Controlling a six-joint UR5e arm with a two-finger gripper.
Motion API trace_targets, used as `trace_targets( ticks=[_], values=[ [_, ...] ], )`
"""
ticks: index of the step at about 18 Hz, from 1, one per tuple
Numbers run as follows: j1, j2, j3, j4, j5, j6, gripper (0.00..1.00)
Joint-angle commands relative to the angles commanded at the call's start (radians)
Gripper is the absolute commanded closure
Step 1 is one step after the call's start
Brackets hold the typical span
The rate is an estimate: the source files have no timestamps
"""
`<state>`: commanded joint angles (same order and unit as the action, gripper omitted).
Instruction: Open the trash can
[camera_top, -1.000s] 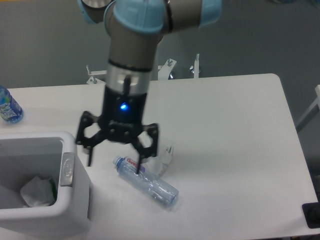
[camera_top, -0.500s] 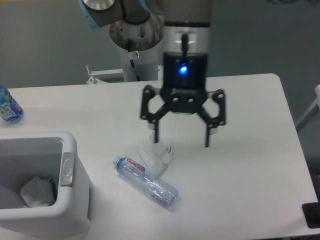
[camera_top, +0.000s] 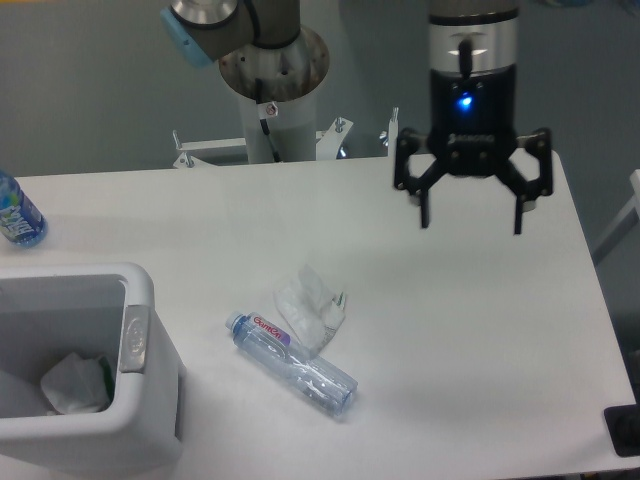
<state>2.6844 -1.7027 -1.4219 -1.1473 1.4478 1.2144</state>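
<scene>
Over the table's far right now, gripper (camera_top: 471, 212) moved away from trash can (camera_top: 90, 385) (already open), fingers (camera_top: 424, 212) apart.

The trash can (camera_top: 85, 400) sits at the table's (camera_top: 480, 350) left front, lid open, crumpled paper (camera_top: 72, 383) inside; the gripper (camera_top: 471, 216) hangs above the right rear, fingers spread, empty; a clear bottle (camera_top: 292, 365) lies against a crumpled wrapper (camera_top: 311, 304) mid-table.

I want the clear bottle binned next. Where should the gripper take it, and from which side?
Grip the bottle around its mid-body, coming from above with the fingers straddling its width. It lies flat, running diagonally from upper left to lower right. The gripper is open and empty.
</scene>
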Motion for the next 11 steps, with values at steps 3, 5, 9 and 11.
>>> trace_targets(
  ticks=[3, 5, 9, 11],
  values=[
    [0.003, 0.002, -0.023, -0.002, 0.060, 0.097, 0.00],
    [0.008, 0.005, -0.035, 0.001, 0.074, 0.143, 0.00],
    [0.020, 0.008, -0.043, 0.006, 0.074, 0.151, 0.00],
    [0.018, 0.008, -0.043, 0.008, 0.075, 0.151, 0.00]
  ],
)
